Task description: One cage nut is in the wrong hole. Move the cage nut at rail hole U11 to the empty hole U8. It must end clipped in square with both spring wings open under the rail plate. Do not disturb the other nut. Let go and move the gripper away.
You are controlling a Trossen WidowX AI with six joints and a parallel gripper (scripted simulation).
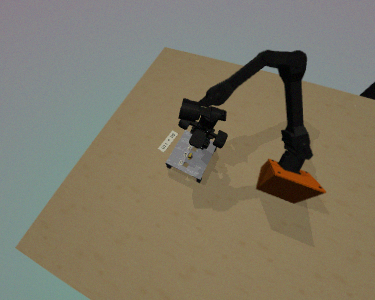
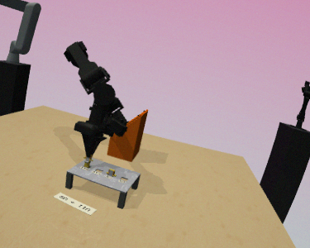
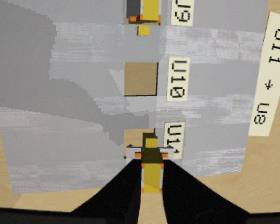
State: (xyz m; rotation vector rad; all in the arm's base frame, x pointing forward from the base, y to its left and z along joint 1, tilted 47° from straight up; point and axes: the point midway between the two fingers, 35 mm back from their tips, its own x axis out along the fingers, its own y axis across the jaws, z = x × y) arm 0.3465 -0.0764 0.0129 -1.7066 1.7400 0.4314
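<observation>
The black two-fingered gripper (image 2: 88, 156) (image 3: 151, 167) is gripping the small yellow-and-silver cage nut (image 2: 87, 164) (image 3: 151, 156) at hole U11 of the grey rectangular rail plate (image 2: 123, 183) (image 3: 75, 145) (image 1: 201, 169) — its fingers are partly covering the nut, and the plate is hiding whatever lies beneath. Near the plate's U9 label, the wrist view is cutting off the other yellow nut (image 2: 112, 172) (image 3: 150, 10).

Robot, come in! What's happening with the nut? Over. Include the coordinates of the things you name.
Tool (image 2: 88, 159) (image 3: 151, 167) shut on U11 cage nut (image 2: 87, 164) (image 3: 152, 177). Other nut (image 1: 190, 156) (image 2: 112, 172) (image 3: 151, 9) sits at U9, between here and U8.
</observation>
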